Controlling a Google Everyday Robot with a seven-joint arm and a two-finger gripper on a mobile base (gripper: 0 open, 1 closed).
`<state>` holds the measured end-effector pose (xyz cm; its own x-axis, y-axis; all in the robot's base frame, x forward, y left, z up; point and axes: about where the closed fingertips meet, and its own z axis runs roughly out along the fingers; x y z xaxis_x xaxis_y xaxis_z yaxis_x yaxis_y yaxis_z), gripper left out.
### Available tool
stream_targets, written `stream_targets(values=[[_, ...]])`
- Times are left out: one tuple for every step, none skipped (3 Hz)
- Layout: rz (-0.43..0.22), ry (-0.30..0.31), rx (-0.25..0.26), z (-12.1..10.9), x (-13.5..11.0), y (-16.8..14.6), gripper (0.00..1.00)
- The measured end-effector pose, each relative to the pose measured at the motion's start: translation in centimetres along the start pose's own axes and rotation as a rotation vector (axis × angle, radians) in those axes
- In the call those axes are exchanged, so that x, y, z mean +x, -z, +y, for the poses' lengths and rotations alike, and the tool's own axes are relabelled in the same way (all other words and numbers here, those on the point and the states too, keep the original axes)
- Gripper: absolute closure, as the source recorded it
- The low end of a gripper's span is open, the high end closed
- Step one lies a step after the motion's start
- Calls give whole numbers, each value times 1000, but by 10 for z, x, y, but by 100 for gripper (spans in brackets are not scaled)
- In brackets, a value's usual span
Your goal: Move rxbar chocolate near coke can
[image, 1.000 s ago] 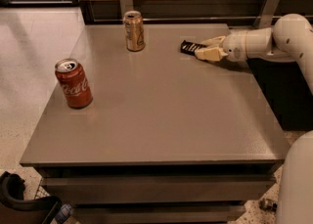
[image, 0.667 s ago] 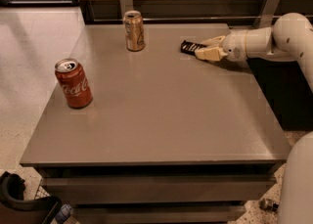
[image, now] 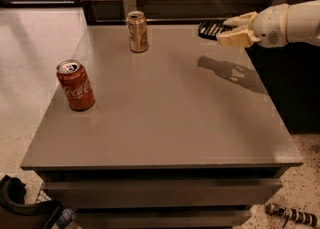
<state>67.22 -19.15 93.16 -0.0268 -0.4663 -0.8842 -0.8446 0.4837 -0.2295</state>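
Observation:
The rxbar chocolate (image: 209,29) is a flat black bar with white lettering, held in the air above the table's far right part. My gripper (image: 231,30) is shut on its right end, with cream fingers (image: 235,38) above and below it; the arm reaches in from the right. The bar's shadow lies on the table under it. The coke can (image: 75,85), red with white script and a silver top, stands upright near the table's left edge, far from the bar.
A gold can (image: 137,32) stands upright at the back of the grey table (image: 165,123), left of the bar. A wood wall with metal brackets runs behind. Black gear lies on the floor at the lower left.
My gripper has lifted the bar off the table; it rested on the surface before and now hangs above it, with a shadow below. The cans have not moved.

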Motion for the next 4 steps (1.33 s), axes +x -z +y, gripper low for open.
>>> stream_targets(values=[[0,39,-7,19,-15,16,100],[1,60,-42,61,-21,15,100],[11,21,-60,98,-13,-3,100],[-38,-84,-101,143,2,-47,100]])
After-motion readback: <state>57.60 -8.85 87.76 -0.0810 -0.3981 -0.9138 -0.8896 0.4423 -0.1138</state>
